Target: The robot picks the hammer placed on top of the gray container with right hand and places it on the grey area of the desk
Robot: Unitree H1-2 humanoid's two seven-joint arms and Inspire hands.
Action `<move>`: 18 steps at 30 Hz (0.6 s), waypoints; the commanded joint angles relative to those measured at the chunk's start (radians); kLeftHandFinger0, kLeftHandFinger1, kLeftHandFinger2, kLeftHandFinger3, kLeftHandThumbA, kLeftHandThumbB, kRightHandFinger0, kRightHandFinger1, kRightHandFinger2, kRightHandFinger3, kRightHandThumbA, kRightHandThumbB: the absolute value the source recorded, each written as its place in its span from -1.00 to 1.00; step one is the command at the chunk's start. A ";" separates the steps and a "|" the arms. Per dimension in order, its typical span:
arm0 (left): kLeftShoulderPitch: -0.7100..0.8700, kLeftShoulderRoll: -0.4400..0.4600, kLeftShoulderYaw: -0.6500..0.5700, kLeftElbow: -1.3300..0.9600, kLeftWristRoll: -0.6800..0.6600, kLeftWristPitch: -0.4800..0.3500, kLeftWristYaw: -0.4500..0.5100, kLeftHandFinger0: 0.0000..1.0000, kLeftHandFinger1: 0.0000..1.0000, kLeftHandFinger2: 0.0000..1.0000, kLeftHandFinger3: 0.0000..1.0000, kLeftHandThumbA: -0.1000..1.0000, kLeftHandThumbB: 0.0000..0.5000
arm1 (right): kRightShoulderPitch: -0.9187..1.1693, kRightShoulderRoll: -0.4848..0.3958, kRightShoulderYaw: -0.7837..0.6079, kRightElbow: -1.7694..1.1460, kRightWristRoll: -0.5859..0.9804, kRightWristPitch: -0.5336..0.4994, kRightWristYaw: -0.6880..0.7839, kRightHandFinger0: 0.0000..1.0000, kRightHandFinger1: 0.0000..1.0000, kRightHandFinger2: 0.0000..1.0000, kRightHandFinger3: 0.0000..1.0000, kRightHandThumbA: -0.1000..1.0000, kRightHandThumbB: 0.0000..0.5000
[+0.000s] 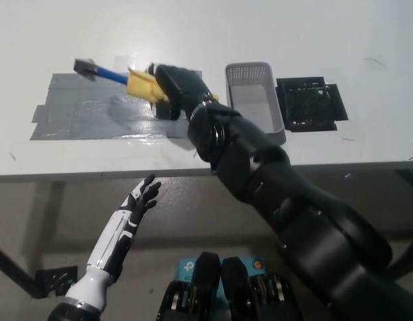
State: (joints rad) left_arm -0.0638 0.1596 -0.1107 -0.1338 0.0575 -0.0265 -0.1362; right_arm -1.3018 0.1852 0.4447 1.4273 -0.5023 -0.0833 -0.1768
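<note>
Right now my black right hand [172, 90] is clamped around the yellow grip of the hammer [119, 78], holding it over the grey area [93, 117] of the desk [193, 27]. From the hand, the blue shaft runs out to the picture's left and slightly away from me, ending in the dark hammer head [84, 67], which sits above the far edge of the tape patch. I can see the hammer's shadow on the tape just below the grip, so the tool looks to be held clear of the surface, though I cannot tell how closely. The gray container [254, 99] stands just beside my right forearm, on its far side from the hammer, with nothing visible inside it. Beyond the container lies a black mat [309, 101], touching or nearly touching the container's side. My white left hand [141, 200] rests below the desk edge, near side of the working hand, fingers spread and holding nothing.
</note>
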 commanded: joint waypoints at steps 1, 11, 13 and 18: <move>-0.019 0.015 -0.007 -0.020 0.015 -0.028 -0.016 1.00 1.00 1.00 1.00 1.00 -0.15 | -0.033 0.003 0.012 -0.017 -0.013 -0.001 -0.063 -1.00 -0.26 0.45 0.24 -1.00 -0.28; -0.031 0.022 -0.011 -0.031 0.018 -0.013 -0.029 1.00 1.00 1.00 1.00 1.00 -0.08 | 0.000 -0.013 0.026 -0.013 -0.019 0.028 -0.048 -1.00 -0.16 0.72 0.84 -1.00 -0.43; -0.035 0.022 -0.012 -0.032 0.016 -0.011 -0.031 1.00 1.00 1.00 1.00 1.00 -0.07 | 0.001 -0.017 0.025 -0.014 -0.016 0.028 -0.042 -0.98 -0.07 0.83 0.88 -1.00 -0.46; -0.042 0.023 -0.015 -0.026 0.021 -0.018 -0.034 1.00 1.00 1.00 1.00 1.00 -0.09 | -0.017 -0.023 0.025 -0.006 -0.011 0.073 0.049 -0.77 0.15 0.85 0.87 -0.80 -0.51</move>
State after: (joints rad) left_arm -0.0824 0.1655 -0.1198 -0.1339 0.0702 -0.0270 -0.1503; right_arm -1.2441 0.1727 0.4696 1.4357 -0.5175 -0.0360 -0.1648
